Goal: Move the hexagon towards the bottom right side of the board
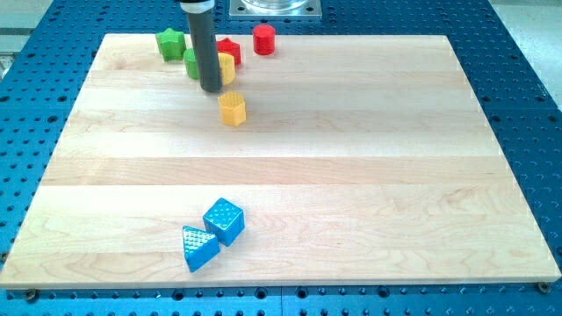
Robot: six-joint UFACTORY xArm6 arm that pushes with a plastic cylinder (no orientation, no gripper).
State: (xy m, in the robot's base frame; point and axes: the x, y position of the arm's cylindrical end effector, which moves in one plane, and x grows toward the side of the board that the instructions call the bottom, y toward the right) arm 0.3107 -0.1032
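Observation:
A yellow hexagon block (232, 109) lies on the wooden board (351, 175), left of centre in the upper part. My tip (211, 89) is the lower end of the dark rod, just up and to the left of the hexagon, a small gap apart. Behind the rod lie a green block (192, 63), a yellow block (226, 67) and a red star-like block (230, 49), partly hidden by the rod.
A green star block (170, 43) and a red cylinder (263, 39) lie near the board's top edge. A blue cube (223, 219) and a blue triangle (198, 247) touch each other near the bottom left. A blue perforated table surrounds the board.

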